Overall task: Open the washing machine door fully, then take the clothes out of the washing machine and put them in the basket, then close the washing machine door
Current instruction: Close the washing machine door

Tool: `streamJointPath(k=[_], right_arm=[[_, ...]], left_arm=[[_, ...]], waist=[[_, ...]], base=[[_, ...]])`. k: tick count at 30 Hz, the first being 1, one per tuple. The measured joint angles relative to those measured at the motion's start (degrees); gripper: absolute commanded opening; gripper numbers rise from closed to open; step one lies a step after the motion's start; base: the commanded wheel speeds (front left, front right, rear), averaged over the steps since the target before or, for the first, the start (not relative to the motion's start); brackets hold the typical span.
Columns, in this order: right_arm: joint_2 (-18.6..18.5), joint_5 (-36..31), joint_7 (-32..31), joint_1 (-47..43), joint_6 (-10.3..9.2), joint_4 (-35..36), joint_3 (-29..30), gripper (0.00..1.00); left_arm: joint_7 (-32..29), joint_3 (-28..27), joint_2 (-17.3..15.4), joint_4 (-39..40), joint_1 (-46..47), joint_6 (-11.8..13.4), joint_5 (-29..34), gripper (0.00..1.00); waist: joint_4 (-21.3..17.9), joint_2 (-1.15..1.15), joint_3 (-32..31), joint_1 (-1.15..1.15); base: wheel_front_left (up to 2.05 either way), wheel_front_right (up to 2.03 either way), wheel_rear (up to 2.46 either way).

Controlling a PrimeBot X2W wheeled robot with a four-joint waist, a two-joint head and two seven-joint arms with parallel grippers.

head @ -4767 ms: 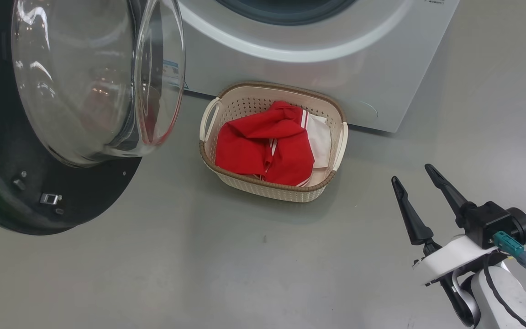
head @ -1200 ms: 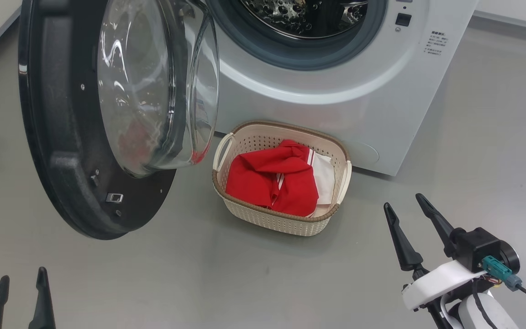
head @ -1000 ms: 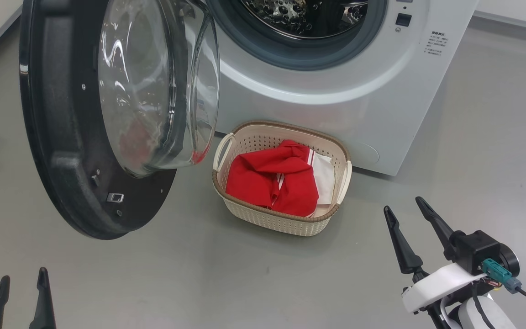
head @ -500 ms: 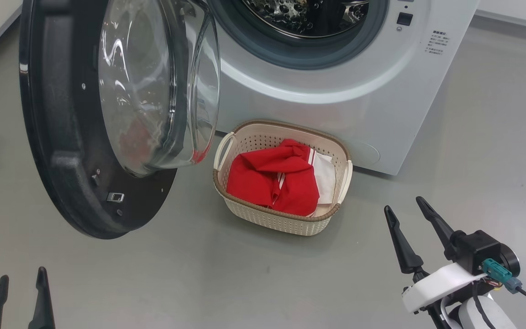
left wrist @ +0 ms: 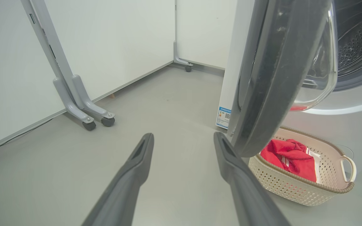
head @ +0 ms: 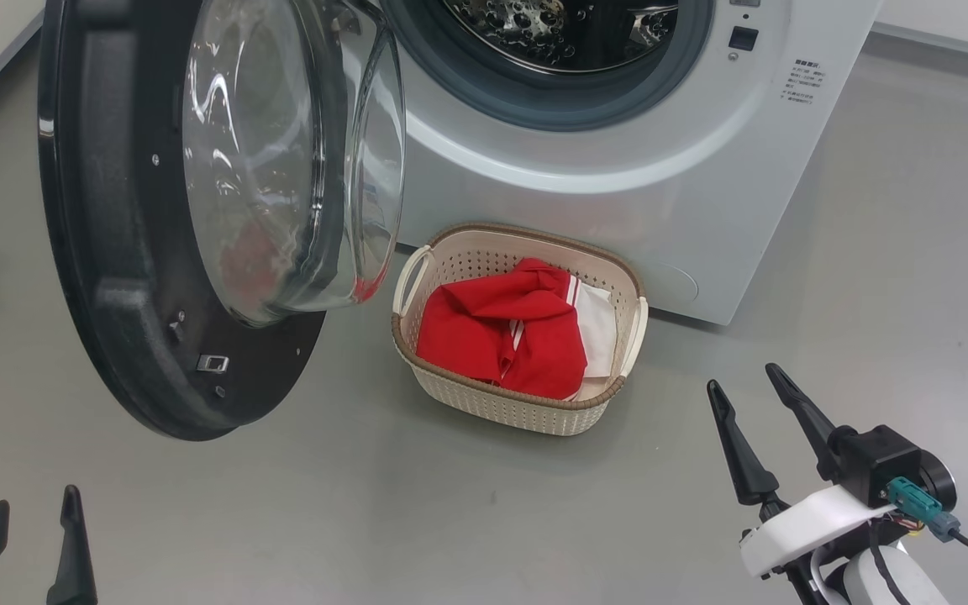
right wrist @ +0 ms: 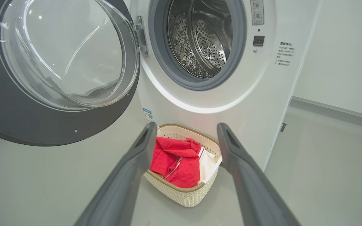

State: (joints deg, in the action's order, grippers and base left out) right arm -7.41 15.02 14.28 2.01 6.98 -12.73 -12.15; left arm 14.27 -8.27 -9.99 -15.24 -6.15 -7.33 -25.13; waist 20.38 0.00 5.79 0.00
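The clothes [head: 501, 336] lie in the basket [head: 501, 407] in front of the washing machine [head: 618, 193], so we judge closing is next: push the outer face of the washing machine door [head: 223, 210] rightward in a slow arc. Our left gripper [head: 36, 497] hovers near-left below the door and our right gripper [head: 742, 376] near-right — both spread wide, holding nothing.

One washing machine [head: 618, 218], one washing machine door [head: 97, 319], one basket [head: 492, 409], one heap of clothes [head: 492, 332], one left gripper [head: 36, 497], one right gripper [head: 742, 376]
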Motion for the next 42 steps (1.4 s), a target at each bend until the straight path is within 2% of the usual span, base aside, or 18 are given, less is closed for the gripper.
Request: streamJointPath(k=[2, 3, 4, 5, 19, 25, 27, 33, 37, 39, 40, 42], right_arm=[[0.02, 0.00, 0.00, -0.08, 0.00, 0.00, 0.00, 1.00], [0.03, 0.00, 0.00, -0.13, 0.00, 0.00, 0.00, 1.00], [0.04, 0.00, 0.00, -0.16, 0.00, 0.00, -0.01, 1.00], [0.07, 0.00, 0.00, -0.16, 0.00, 0.00, -0.01, 1.00], [0.08, -0.02, 0.00, -0.17, 0.01, 0.24, 0.08, 1.00], [0.02, -0.10, 0.00, -0.16, 0.01, 0.24, 0.08, 1.00], [-0.01, -0.10, 0.00, -0.16, 0.01, 0.24, 0.08, 1.00], [-0.16, -0.12, 0.00, -0.14, 0.01, 0.21, 0.03, 1.00], [-0.26, -0.56, 0.00, -0.01, 0.01, 0.22, -0.42, 1.00], [-0.36, -0.56, 0.00, 0.10, 0.01, 0.22, -0.43, 1.00], [-0.36, -0.56, 0.00, 0.10, 0.01, 0.22, -0.43, 1.00], [-0.43, -0.63, 0.00, 0.15, 0.01, 0.22, -0.80, 1.00]], left_arm=[[0.00, -0.03, 0.00, 0.05, 0.00, 0.00, 0.01, 1.00], [0.00, -0.02, 0.00, 0.08, 0.00, 0.00, 0.02, 0.86], [0.00, -0.02, 0.01, 0.09, 0.00, 0.00, 0.02, 0.38], [0.00, -0.02, 0.01, 0.09, 0.00, 0.00, 0.02, 0.00], [0.01, 0.59, -0.51, 2.68, 1.88, -0.01, -1.69, 0.00], [-0.07, -0.40, -2.55, 2.92, 4.25, -0.01, -6.73, 0.00], [-0.82, -1.45, -2.77, 2.92, 5.51, -0.01, -10.53, 0.00], [-8.33, -3.42, -2.52, 3.14, 10.32, -0.01, -25.81, 0.00], [-14.22, -7.17, -1.85, 3.20, 13.79, 0.00, -37.37, 0.00], [-16.94, -9.23, -1.23, 2.78, 15.95, -0.01, -41.92, 0.00], [-16.94, -9.23, -1.23, 2.78, 15.95, -0.01, -41.92, 0.00], [-20.03, -12.15, -0.25, 1.75, 18.18, 0.05, -47.56, 0.00]], waist=[[-0.01, 0.00, -0.01, 0.00], [-0.01, 0.00, -0.01, 0.00], [-0.01, 0.00, -0.02, 0.00], [-0.02, 0.00, -0.02, 0.00], [0.09, 0.00, 0.93, 0.00], [0.21, 0.00, 1.36, 0.00], [0.23, 0.00, 1.48, 0.00], [0.24, 0.00, 1.80, 0.00], [0.07, 0.00, 2.33, 0.00], [-0.04, 0.00, 2.58, 0.00], [-0.04, 0.00, 2.58, 0.00], [-0.17, 0.00, 2.81, 0.00]], base=[[0.00, 0.00, 0.00], [0.00, 0.00, 0.00], [0.00, 0.00, 0.00], [0.00, 0.00, 0.00], [0.00, 0.00, 0.00], [0.00, 0.00, 0.00], [0.00, 0.00, 0.00], [0.00, 0.00, 0.00], [0.00, 0.00, 0.00], [0.00, 0.00, 0.00], [0.00, 0.00, 0.00], [0.00, 0.00, 0.00]])
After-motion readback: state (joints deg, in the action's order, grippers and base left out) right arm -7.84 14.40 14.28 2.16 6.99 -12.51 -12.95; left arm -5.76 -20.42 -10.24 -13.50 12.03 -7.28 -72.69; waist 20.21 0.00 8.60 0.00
